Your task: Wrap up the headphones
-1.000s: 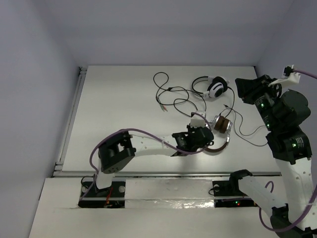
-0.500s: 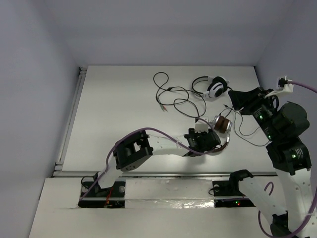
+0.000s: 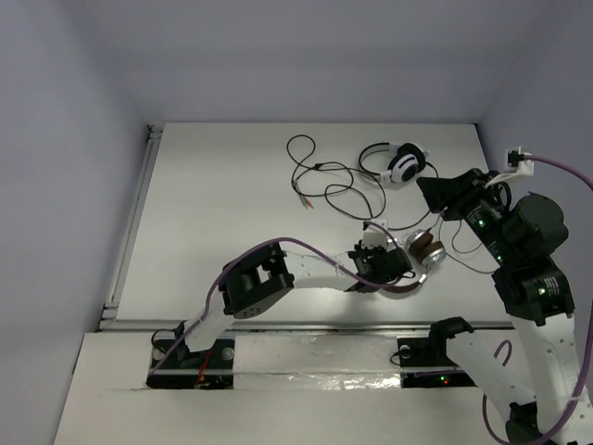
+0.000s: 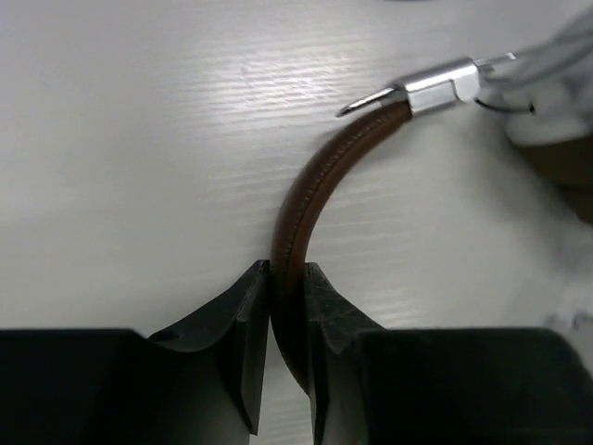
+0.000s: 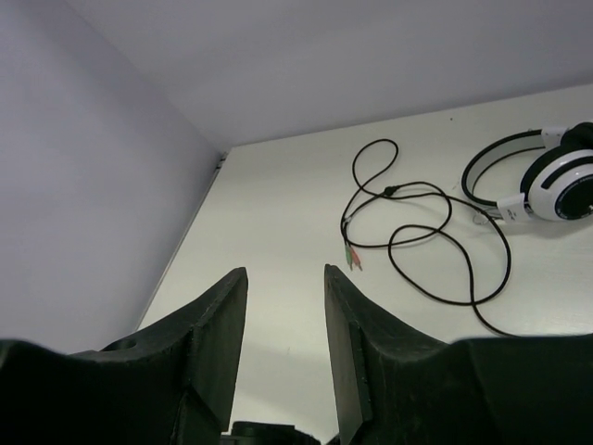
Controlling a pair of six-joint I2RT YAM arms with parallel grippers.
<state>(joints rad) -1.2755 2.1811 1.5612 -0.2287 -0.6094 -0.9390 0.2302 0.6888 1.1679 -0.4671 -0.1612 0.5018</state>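
Overhead, the left gripper [image 3: 394, 276] is pinched on the brown headband [image 3: 404, 288] of the headphones [image 3: 425, 248]. Their silver ear cups lie just beyond its fingers, to the right. The right gripper [image 3: 426, 189] hangs above the white table [image 3: 222, 204], past those ear cups and near a white-and-black headset [image 3: 404, 165]. A looped black cable [image 3: 320, 176] lies off to that gripper's left. Pale walls [image 3: 278, 65] close in the table.

Next, the left wrist camera: both fingers press flat against the headband, which curves away to a silver end fitting [image 4: 442, 85] ahead and to the right.

Last, the right wrist camera: the fingers stand apart with nothing between them; the cable and headset lie ahead and to the right.
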